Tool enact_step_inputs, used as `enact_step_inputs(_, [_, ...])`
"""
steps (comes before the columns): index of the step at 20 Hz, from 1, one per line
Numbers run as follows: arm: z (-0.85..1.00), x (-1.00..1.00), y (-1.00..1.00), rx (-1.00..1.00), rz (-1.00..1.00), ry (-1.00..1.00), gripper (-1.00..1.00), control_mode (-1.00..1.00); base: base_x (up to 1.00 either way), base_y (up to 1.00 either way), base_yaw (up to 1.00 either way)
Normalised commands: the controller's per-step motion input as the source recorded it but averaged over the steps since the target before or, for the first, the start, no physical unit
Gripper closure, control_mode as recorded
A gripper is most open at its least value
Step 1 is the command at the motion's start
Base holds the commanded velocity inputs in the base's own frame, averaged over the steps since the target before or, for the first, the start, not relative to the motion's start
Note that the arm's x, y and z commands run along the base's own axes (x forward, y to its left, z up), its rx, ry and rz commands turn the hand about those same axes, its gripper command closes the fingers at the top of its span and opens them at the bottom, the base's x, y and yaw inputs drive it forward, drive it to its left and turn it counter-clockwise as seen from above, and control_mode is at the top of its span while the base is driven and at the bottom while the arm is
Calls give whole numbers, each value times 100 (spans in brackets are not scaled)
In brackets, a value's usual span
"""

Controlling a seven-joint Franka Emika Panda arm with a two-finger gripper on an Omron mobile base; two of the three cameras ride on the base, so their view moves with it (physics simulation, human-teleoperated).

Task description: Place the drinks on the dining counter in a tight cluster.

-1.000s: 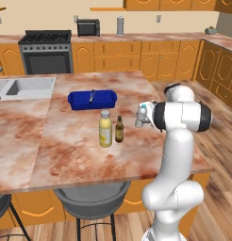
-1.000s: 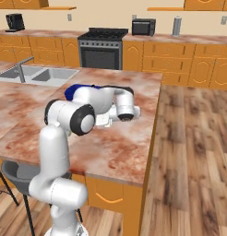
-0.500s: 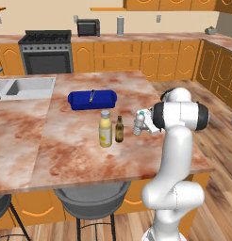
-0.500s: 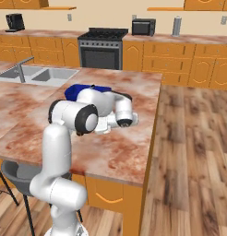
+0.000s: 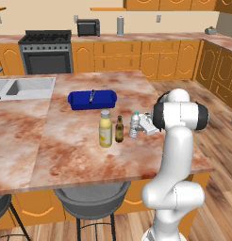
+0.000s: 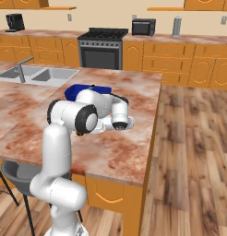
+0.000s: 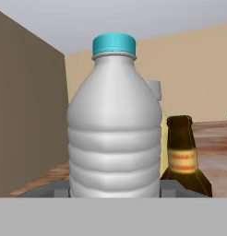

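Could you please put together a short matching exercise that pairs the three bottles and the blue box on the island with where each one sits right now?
Things:
1. yellow bottle
2. brown bottle
3. water bottle
4. blue box

Places:
A. lying behind the row of bottles, toward the stove
B. middle of the row
C. row's end farthest from the gripper
D. between the fingers of the gripper

Pairs: 1-C, 2-B, 3-D, 4-A
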Motion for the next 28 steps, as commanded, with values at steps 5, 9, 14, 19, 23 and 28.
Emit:
enact_step_inputs(5, [0,0,-3,-9,-8,0,100,-100,0,0,0])
enact_step_inputs(9, [-12,0,3,-18,-2,0,100,-100,0,0,0])
enact_step_inputs(14, [-16,0,4,-16,0,-1,100,-100,0,0,0])
enact_step_inputs(19, [-31,10,9,-1,0,0,100,-100,0,0,0])
enact_step_inputs(23, [-33,22,1,0,0,0,100,-100,0,0,0])
enact_step_inputs(28, [-12,31,-8,6,-7,0,100,-100,0,0,0])
